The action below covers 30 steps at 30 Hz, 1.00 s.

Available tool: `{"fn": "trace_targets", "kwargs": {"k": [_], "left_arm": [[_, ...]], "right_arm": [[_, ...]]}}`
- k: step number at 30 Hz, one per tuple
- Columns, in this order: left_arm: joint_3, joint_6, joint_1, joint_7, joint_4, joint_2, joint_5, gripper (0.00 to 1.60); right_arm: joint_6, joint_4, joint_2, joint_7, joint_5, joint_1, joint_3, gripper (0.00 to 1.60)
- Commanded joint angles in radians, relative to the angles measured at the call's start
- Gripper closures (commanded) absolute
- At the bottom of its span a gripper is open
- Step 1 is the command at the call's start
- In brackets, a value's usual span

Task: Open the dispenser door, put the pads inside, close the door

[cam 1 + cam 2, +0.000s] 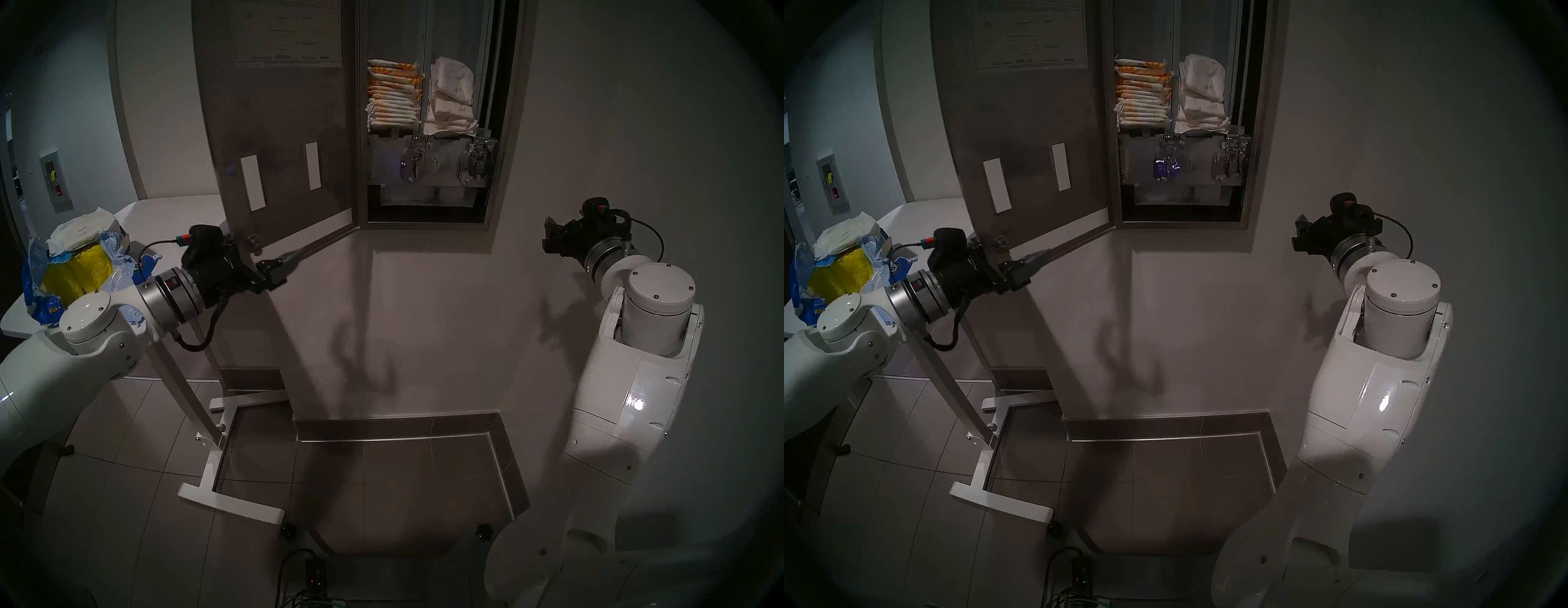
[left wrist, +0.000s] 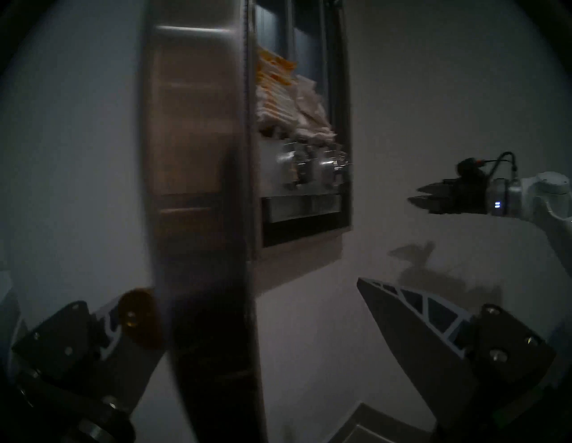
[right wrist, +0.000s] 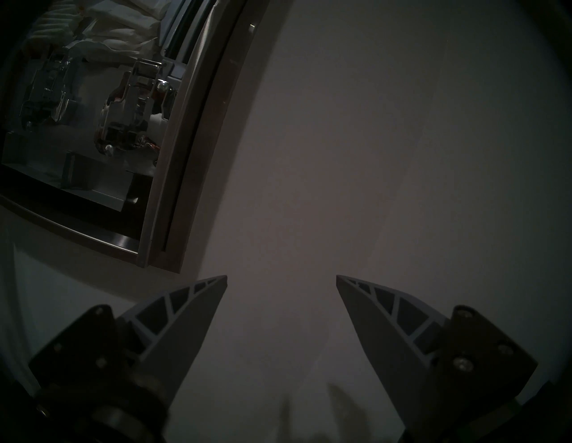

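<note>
The dispenser door (image 1: 280, 127) hangs swung out to the left of the cabinet (image 1: 505, 127), its back with the white instruction sheet (image 1: 288, 34) facing the head camera. Inside, the plain white pads (image 1: 452, 99) sit stacked in the right-hand column, beside a stack of orange-printed pads (image 1: 392, 93) on the left. More white packets lie on the side table (image 1: 178, 212) among blue plastic wrapping (image 1: 40, 263).

The left gripper (image 1: 283, 265) is at the door's lower free corner with its jaws spread wide; in the left wrist view the door's edge passes between the two fingers, though the blur there makes it hard to say whether either one touches the steel. The right gripper (image 1: 551, 237) hovers apart from the wall to the right of the cabinet, jaws parted and holding nothing.

With pads loaded, the step in hand looks like closing the door. Doing it well means pushing on the panel's outer face near the free edge, following the hinge arc, keeping the fingers clear of the frame, and pressing until it seats flush.
</note>
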Motion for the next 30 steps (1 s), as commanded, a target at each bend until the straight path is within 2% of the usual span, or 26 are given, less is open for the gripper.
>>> {"fn": "trace_targets", "kwargs": {"k": [1,2,3,4,5,6,7,8,11,12,15,16,17,20,25,30], "left_arm": [[0.032,-0.015,0.037,-0.085,-0.117,0.001,0.002,0.0],[0.055,-0.016,0.051,-0.113,-0.154,0.002,0.003,0.0],[0.065,-0.016,0.057,-0.126,-0.14,0.001,0.004,0.0],[0.078,-0.017,0.065,-0.143,-0.176,0.002,0.005,0.0],[0.088,-0.017,0.072,-0.155,-0.157,0.002,0.005,0.0],[0.101,-0.018,0.082,-0.172,-0.207,0.003,0.007,0.0],[0.11,-0.02,0.088,-0.187,-0.189,0.003,0.007,0.0],[0.121,-0.02,0.097,-0.201,-0.227,0.004,0.008,0.0],[0.152,-0.023,0.117,-0.242,-0.247,0.007,0.012,0.0],[0.163,-0.024,0.125,-0.258,-0.282,0.01,0.013,0.0],[0.192,-0.028,0.146,-0.3,-0.315,0.018,0.018,0.0],[0.204,-0.03,0.155,-0.309,-0.3,0.021,0.02,0.0],[0.213,-0.031,0.162,-0.329,-0.346,0.026,0.024,0.0],[0.243,-0.037,0.185,-0.372,-0.383,0.038,0.036,0.0],[0.278,-0.049,0.213,-0.426,-0.426,0.058,0.057,0.0],[0.265,-0.076,0.215,-0.461,-0.502,0.114,0.081,0.0]], "right_arm": [[-0.006,-0.026,0.006,-0.004,0.003,0.023,-0.005,0.31],[-0.006,-0.026,0.007,-0.004,0.003,0.025,-0.005,0.31],[-0.006,-0.026,0.008,-0.004,0.003,0.025,-0.004,0.31],[-0.006,-0.026,0.009,-0.004,0.003,0.026,-0.004,0.31],[-0.007,-0.027,0.009,-0.004,0.003,0.026,-0.004,0.31],[-0.007,-0.027,0.009,-0.004,0.004,0.026,-0.005,0.31],[-0.007,-0.028,0.009,-0.004,0.004,0.027,-0.005,0.31],[-0.007,-0.029,0.009,-0.005,0.004,0.027,-0.006,0.31],[-0.007,-0.031,0.011,-0.005,0.005,0.029,-0.006,0.31],[-0.007,-0.031,0.011,-0.005,0.005,0.029,-0.006,0.31],[-0.008,-0.034,0.012,-0.006,0.005,0.03,-0.007,0.31],[-0.008,-0.035,0.012,-0.006,0.006,0.031,-0.007,0.31],[-0.008,-0.036,0.012,-0.006,0.006,0.032,-0.007,0.31],[-0.008,-0.038,0.014,-0.007,0.007,0.033,-0.007,0.31],[-0.009,-0.045,0.014,-0.007,0.008,0.035,-0.008,0.31],[-0.009,-0.054,0.015,-0.009,0.01,0.038,-0.01,0.31]]}}
